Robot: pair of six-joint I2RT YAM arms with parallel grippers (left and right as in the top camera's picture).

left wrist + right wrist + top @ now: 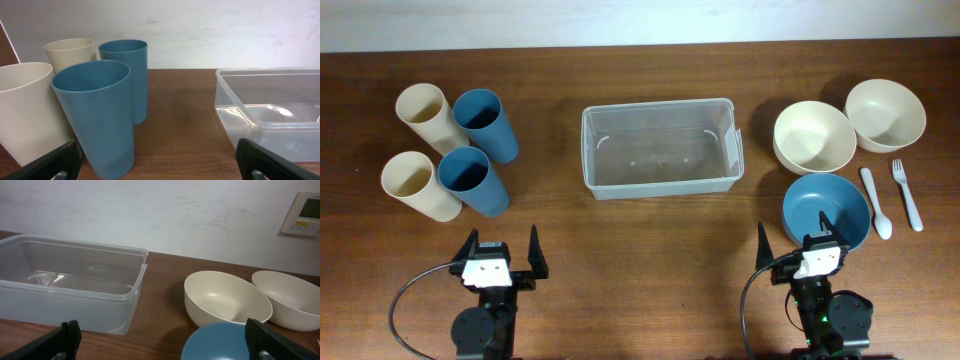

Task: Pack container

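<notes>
The container [660,148] sits upright on the wooden worktop [650,260], its long side running left to right and its opening facing up. To the left of the container, well apart from it, four cups stand clustered: two blue cups [485,125] on the side nearer the container and two cream cups [425,115] beyond them. To the right of the container are two cream bowls [815,138], side by side, with a blue bowl [825,208] just in front of them. Farther right of the container lie a white spoon [876,203] and a pale fork [908,195], close together.

The left end effector [502,238] hovers in front of the nearer blue cup, fingers spread wide and released, grasping nothing. The right end effector [794,228] hovers at the blue bowl's front edge, likewise released; from overhead one fingertip overlaps the blue bowl's rim, though I cannot tell if it touches.
</notes>
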